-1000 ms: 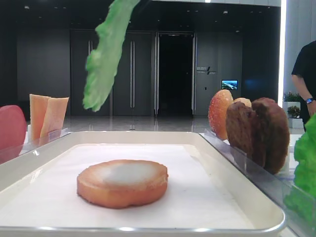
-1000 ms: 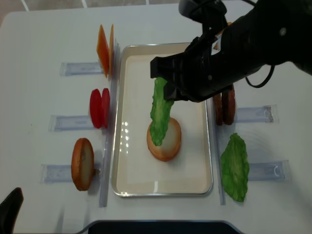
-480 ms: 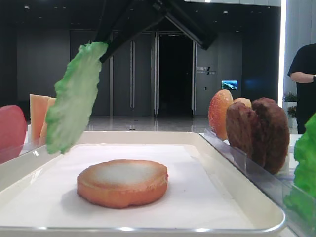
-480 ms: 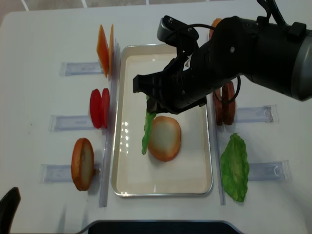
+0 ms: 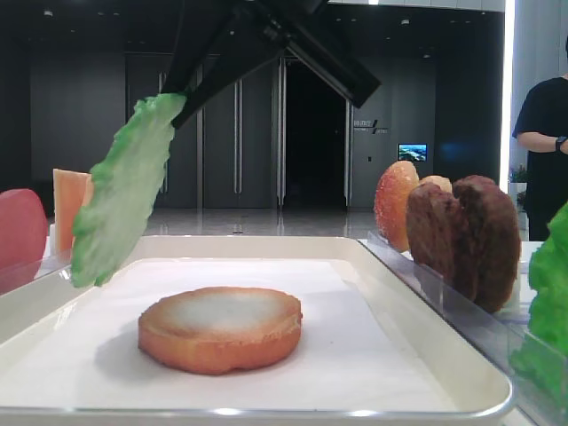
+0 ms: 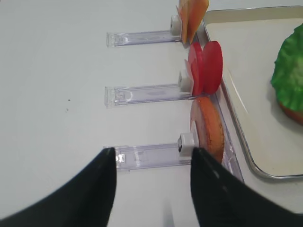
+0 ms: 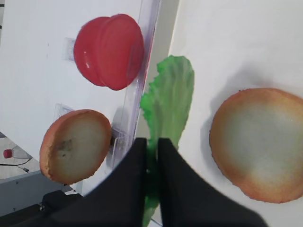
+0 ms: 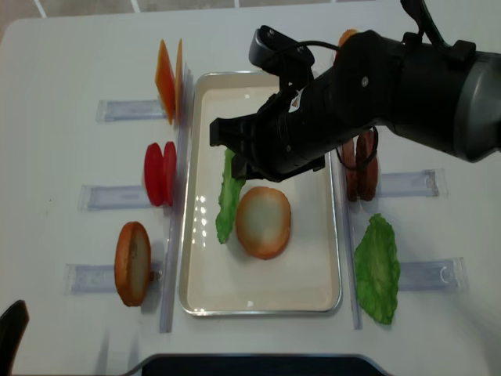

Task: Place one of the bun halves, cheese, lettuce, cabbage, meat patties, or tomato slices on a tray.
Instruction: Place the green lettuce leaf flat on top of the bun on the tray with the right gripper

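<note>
My right gripper (image 7: 151,144) is shut on a green lettuce leaf (image 7: 170,99), pinched at one end between its black fingers (image 7: 177,175). The lettuce (image 8: 227,200) hangs slanted over the left part of the cream tray (image 8: 211,270), just left of a bun half (image 8: 263,222) lying flat on the paper. Its low tip (image 5: 89,266) is near the tray's left rim; I cannot tell whether it touches. My left gripper (image 6: 152,158) stands open over the bare table beside a clear holder (image 6: 147,156), holding nothing.
Left of the tray stand cheese slices (image 8: 168,78), tomato slices (image 8: 160,174) and an upright bun half (image 8: 133,262) in clear holders. Right of it are meat patties (image 8: 360,168), another lettuce leaf (image 8: 377,268) and a bun (image 5: 397,204). A person (image 5: 541,133) stands far right.
The right gripper has carried the lettuce down and to the left, from above the bun to beside it over the tray's left part. The bun in the tray has not moved.
</note>
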`<state>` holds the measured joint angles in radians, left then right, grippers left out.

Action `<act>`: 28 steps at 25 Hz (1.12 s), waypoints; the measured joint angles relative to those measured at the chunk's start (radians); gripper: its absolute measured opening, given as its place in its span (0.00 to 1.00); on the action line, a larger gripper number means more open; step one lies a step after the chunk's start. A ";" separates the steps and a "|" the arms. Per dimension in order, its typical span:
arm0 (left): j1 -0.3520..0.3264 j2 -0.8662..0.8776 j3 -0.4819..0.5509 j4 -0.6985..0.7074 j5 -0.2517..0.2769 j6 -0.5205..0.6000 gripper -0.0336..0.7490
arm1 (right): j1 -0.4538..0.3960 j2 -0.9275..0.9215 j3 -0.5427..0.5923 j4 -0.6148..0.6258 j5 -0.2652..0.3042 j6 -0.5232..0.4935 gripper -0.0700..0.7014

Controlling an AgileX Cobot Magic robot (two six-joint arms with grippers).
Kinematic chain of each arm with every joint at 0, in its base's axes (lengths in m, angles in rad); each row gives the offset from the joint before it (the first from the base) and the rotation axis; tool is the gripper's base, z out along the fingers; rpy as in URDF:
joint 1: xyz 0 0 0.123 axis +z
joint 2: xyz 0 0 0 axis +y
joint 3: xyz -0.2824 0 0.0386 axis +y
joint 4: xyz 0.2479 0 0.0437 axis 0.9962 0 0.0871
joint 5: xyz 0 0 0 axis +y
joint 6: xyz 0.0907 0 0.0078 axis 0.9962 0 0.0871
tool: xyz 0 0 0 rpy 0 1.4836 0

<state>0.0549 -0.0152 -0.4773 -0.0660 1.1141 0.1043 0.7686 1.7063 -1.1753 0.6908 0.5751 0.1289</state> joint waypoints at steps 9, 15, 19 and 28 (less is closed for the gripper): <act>0.000 0.000 0.000 0.000 0.000 0.000 0.50 | 0.010 0.040 0.000 0.009 -0.008 -0.025 0.17; 0.000 0.000 0.000 0.000 0.000 0.000 0.50 | 0.010 0.042 0.000 -0.078 0.017 -0.016 0.17; 0.000 0.000 0.000 0.000 0.000 0.000 0.50 | 0.010 0.042 0.000 -0.155 0.024 0.015 0.17; 0.000 0.000 0.000 0.000 0.000 0.000 0.50 | 0.010 0.042 0.000 -0.306 0.046 0.066 0.17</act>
<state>0.0549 -0.0152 -0.4773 -0.0663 1.1141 0.1043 0.7790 1.7484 -1.1753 0.3852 0.6208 0.1946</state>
